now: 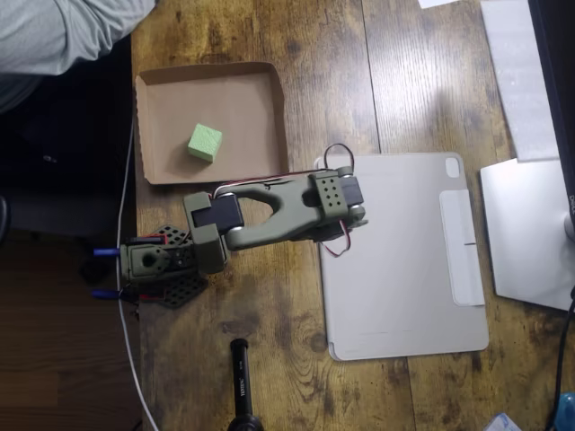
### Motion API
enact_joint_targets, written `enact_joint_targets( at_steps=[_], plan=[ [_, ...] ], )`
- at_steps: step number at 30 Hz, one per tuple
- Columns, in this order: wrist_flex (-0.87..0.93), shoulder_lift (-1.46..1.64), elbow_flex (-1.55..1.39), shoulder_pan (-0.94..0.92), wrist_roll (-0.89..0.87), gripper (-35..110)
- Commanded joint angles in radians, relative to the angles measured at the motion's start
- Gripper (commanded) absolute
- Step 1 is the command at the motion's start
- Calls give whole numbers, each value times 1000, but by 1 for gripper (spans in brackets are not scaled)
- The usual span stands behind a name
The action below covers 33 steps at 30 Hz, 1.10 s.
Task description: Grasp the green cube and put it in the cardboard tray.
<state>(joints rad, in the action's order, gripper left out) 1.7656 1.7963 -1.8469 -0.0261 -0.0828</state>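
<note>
The green cube [205, 142] lies inside the cardboard tray [162, 108] at the upper left of the overhead view, resting on the tray floor slightly left of its middle. The olive-green arm is folded over the table just below the tray. Its gripper [206, 253] points down near the arm's base, a short way below the tray's lower wall and apart from the cube. From above the fingers are hidden under the gripper head, so how the jaws stand is unclear. Nothing shows in the gripper.
A flat grey tablet case [404, 260] lies right of the arm. A black cylinder [243, 386] stands at the bottom edge. A person's grey sleeve [63, 31] is at the top left. White objects [530, 224] line the right side. The table's left edge runs near the arm's base.
</note>
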Motion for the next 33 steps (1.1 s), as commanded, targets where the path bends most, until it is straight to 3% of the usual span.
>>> enact_joint_targets(
  at_steps=[1,33],
  plan=[
    [2,12,-9,5,-3,0],
    [-2,17,-11,3,-11,0]
  ],
)
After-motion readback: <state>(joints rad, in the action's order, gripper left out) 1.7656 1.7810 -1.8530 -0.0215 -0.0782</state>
